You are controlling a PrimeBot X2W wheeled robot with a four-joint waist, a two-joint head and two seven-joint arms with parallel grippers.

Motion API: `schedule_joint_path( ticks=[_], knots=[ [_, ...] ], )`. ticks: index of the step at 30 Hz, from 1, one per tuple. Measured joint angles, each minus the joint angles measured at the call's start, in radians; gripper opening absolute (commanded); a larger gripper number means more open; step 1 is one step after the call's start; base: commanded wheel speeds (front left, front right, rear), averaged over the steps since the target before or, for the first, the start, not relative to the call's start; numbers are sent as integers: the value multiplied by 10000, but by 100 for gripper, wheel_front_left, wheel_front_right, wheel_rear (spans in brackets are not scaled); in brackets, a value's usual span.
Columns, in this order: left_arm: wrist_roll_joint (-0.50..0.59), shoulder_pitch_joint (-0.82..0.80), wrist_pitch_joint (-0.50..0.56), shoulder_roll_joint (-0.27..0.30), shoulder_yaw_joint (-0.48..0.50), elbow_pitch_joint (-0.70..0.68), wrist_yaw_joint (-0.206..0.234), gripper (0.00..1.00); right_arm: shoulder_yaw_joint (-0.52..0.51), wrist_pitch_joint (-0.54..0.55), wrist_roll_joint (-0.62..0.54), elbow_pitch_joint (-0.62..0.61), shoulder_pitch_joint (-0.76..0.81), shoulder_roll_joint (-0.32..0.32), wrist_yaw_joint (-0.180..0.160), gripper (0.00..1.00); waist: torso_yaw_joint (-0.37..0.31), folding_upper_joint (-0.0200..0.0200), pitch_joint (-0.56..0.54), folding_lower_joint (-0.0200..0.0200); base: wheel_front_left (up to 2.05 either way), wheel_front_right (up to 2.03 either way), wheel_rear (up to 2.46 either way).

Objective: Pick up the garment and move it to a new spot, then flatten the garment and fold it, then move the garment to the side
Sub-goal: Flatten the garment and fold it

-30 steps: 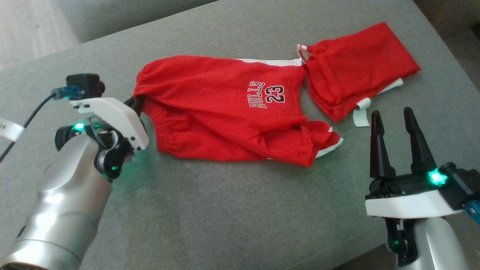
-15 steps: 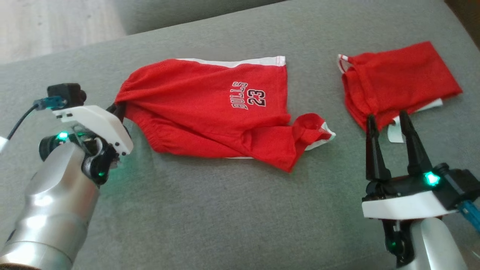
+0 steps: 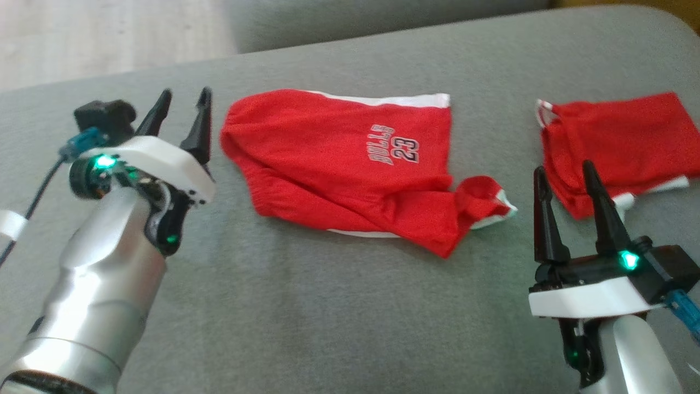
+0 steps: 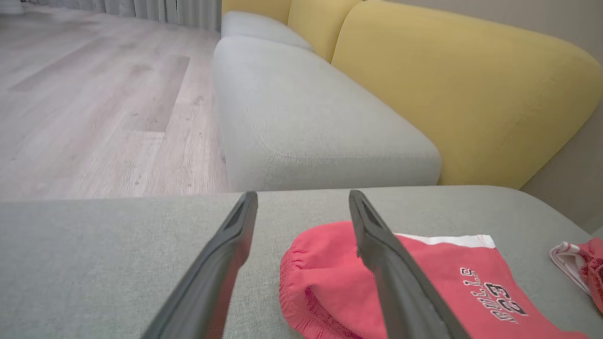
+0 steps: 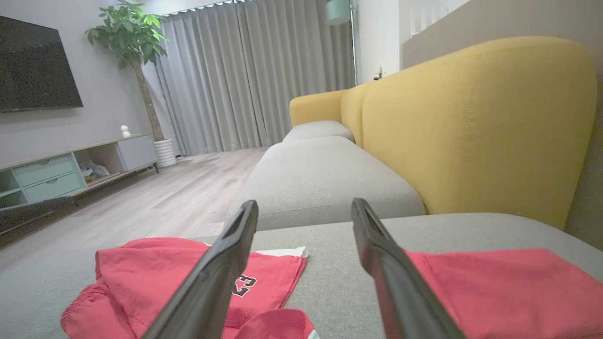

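The left gripper point(image 3: 184, 96) has let go of the red shorts point(image 3: 339, 158), and its fingers now stand wide apart just beside them. The shorts lie on the grey cushion point(image 3: 328, 306). The right gripper point(image 3: 563, 168) is open too, holding nothing.

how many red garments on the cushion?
2. The red shorts printed 23 lie centred on the grey cushion; a second red garment lies to their right, apart from them. None looks hidden.
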Motion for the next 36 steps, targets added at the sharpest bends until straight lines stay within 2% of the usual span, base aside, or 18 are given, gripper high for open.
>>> schedule_joint_path(
  ticks=[7,12,16,20,23,26,29,36],
  knots=[
    [694,612,-1108,77,-435,-1432,132,100,-130,21,-150,8,22,-2,0,100,867,0,-415,0,0,0,0],
    [1074,1996,-1484,493,-583,-2945,953,100,-153,63,-151,-4,135,-4,0,100,1506,0,-677,-1,0,0,0],
    [1841,3294,-1710,727,-727,-4378,2029,100,-349,148,-155,-35,352,-2,0,100,1993,0,-826,-1,0,0,0],
    [1931,4381,-1789,543,-738,-5568,2679,100,-531,637,-221,-6,418,-2,0,100,2499,0,-844,-1,0,0,0],
    [1969,4707,-1793,418,-717,-5988,2930,100,-546,1039,-389,2,382,-2,0,100,2734,0,-793,-1,0,0,0],
    [1971,4935,-1799,299,-631,-6445,3091,100,-665,1848,-888,29,58,0,0,100,2989,0,-568,-1,0,0,0],
    [2059,4938,-1801,148,-604,-6721,3089,100,-1331,3166,-1354,692,-1335,-4,0,100,3226,0,-137,1,0,0,0],
    [2182,4909,-1802,-221,-581,-6730,2961,100,-2389,5237,-2520,3655,-3485,-159,0,100,3629,0,463,1,0,0,0]
  ],
)
